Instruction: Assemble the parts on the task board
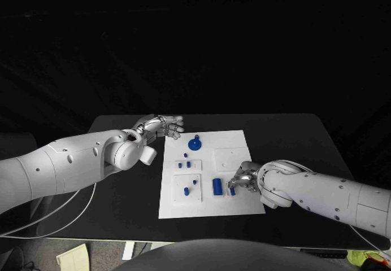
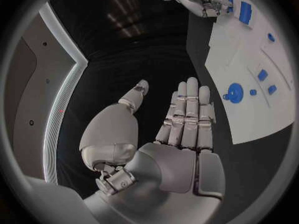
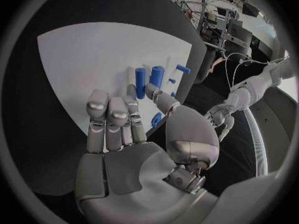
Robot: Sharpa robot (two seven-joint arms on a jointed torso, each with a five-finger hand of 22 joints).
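Right hand [image 1: 243, 178] sits low over the task board [image 1: 232, 138] near its right edge, toward the near right corner, fingers curled down beside two blue parts; can't tell if it pinches one or just touches. In right wrist view the fingertips [image 3: 98, 106] bend in over the white plate, w/ a blue cylinder [image 3: 140, 76] and a blue block [image 3: 156, 76] just beyond them.

Board: white rectangular plate, mid table [image 1: 302, 135], w/ raised square panels. Round blue part [image 1: 195, 144] near far left corner; two small blue pieces [image 1: 184, 165] by left edge; blue block upright near the near edge.

Left hand [image 1: 161, 126] hovers off the board's far left corner, holding nothing, fingers straight and together, thumb apart, palm open per left wrist view [image 2: 181, 129].
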